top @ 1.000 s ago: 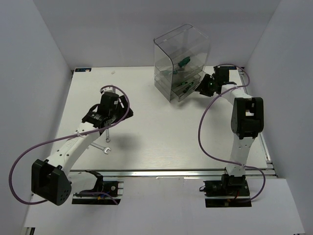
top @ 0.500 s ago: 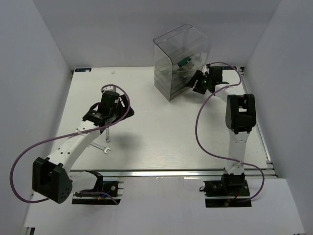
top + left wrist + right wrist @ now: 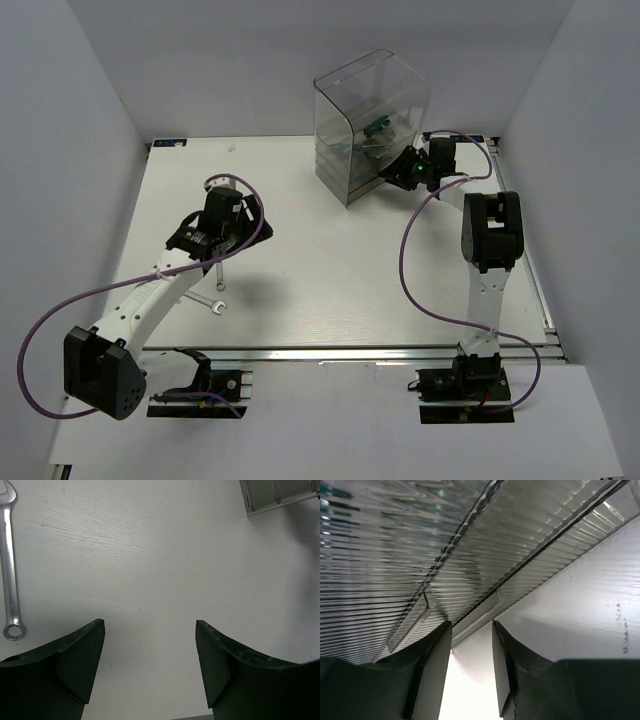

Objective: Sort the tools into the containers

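The smoky-grey drawer unit [image 3: 370,120] stands at the back right. Green-and-black screwdrivers [image 3: 377,126] show through its walls. My right gripper [image 3: 405,172] is at the unit's lower front. In the right wrist view its jaws [image 3: 470,624] stand a narrow gap apart with nothing between them, tips right at the ribbed lower drawer fronts [image 3: 485,545]. My left gripper [image 3: 204,240] hangs open and empty over the table [image 3: 150,622]. A silver wrench [image 3: 207,301] lies near it, and another slim silver one [image 3: 217,273] lies just below it. One wrench [image 3: 9,565] shows left of the left gripper's fingers.
White walls enclose the table on the left, back and right. A metal rail [image 3: 350,352] runs along the near edge. Purple cables [image 3: 410,270] loop beside both arms. A grey ribbed corner [image 3: 280,495] shows at the top right of the left wrist view.
My right gripper has moved left toward the unit. The lower drawer that stood pulled out has slid back in flush. The left arm has barely moved.
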Robot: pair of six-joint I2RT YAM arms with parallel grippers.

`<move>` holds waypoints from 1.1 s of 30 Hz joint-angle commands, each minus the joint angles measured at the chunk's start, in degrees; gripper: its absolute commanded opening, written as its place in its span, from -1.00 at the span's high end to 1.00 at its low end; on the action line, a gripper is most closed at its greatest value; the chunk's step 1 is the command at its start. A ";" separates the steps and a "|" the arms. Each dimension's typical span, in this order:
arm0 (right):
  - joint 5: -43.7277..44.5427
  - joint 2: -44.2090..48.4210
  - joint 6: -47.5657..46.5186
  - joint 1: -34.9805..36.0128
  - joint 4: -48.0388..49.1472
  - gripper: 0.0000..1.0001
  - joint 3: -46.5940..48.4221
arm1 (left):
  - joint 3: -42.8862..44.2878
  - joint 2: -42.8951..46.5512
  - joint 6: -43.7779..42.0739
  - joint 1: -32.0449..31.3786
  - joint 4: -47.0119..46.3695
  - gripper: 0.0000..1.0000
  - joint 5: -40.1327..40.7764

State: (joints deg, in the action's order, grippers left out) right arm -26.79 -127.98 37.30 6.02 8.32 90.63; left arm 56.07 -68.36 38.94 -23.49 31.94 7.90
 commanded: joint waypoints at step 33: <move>-8.36 1.15 15.09 -6.62 24.91 0.91 -18.29 | 1.14 0.86 2.11 -0.25 2.33 -0.73 0.71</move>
State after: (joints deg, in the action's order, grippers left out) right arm -33.87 -128.95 56.01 2.42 35.38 75.90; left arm 57.12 -68.36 40.42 -23.49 34.22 7.97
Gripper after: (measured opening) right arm 0.108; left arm 0.858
